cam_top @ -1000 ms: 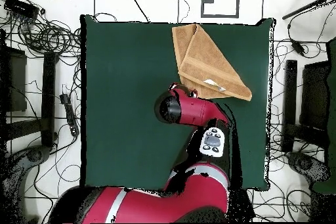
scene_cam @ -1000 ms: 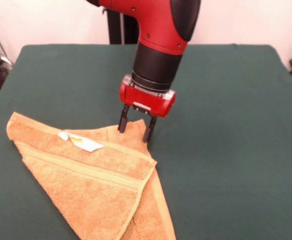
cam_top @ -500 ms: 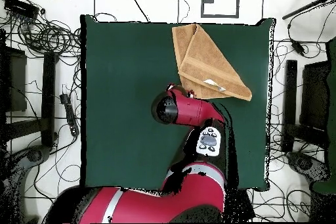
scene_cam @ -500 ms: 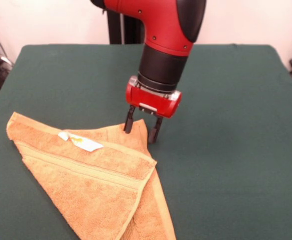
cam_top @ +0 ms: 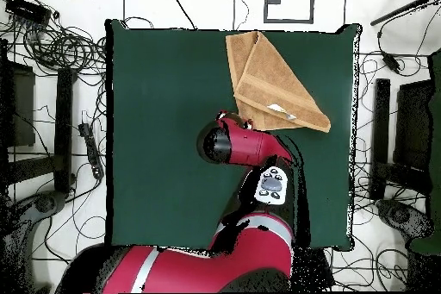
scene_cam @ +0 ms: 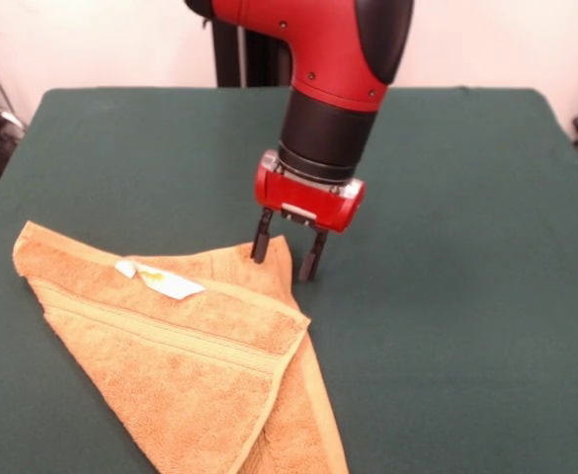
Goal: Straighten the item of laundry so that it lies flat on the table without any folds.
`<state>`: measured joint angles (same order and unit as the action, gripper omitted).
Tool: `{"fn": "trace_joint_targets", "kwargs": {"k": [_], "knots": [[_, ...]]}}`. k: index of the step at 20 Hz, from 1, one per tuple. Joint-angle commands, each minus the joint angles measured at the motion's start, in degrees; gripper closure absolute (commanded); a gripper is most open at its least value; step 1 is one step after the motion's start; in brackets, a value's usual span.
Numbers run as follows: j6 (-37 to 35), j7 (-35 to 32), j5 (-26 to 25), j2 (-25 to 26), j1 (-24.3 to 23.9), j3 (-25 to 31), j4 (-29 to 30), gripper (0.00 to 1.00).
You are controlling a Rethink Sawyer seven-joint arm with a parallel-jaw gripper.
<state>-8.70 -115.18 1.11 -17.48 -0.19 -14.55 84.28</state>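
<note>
Towel (scene_cam: 185, 370) lies folded into a triangle on the green bench (scene_cam: 466, 296), white tag (scene_cam: 160, 280) uppermost. Tool (scene_cam: 287, 249) stands at the towel's far corner, fingers spread apart, holding nothing, tips low beside the cloth.

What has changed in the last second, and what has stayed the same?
The gripper has shifted slightly to the right in the front view, along the far corner of the towel. Its fingers are open, as before, and have not taken hold of anything. The towel has not moved: it is still folded into a triangle on the table, with the white tag on top.
</note>
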Motion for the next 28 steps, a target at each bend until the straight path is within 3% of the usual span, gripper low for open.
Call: {"fn": "trace_joint_targets", "kwargs": {"k": [1, 12, 24, 26, 27, 28], "knots": [[0.6, -10.9, 2.3, 2.4, 1.5, 7.4, 6.6, 0.0], [2.0, -11.1, 2.2, 4.4, 2.0, 7.2, 8.0, 0.0], [3.9, -11.5, 3.4, 8.2, 2.5, 7.1, 4.6, 0.0], [5.3, -11.8, 3.4, 9.0, 4.1, 5.0, 3.6, 0.0], [5.3, -11.5, 3.5, 8.8, 3.2, 6.1, 3.9, 1.0], [5.7, -11.4, 3.2, 8.6, 2.7, 6.7, 4.2, 1.0]]}}
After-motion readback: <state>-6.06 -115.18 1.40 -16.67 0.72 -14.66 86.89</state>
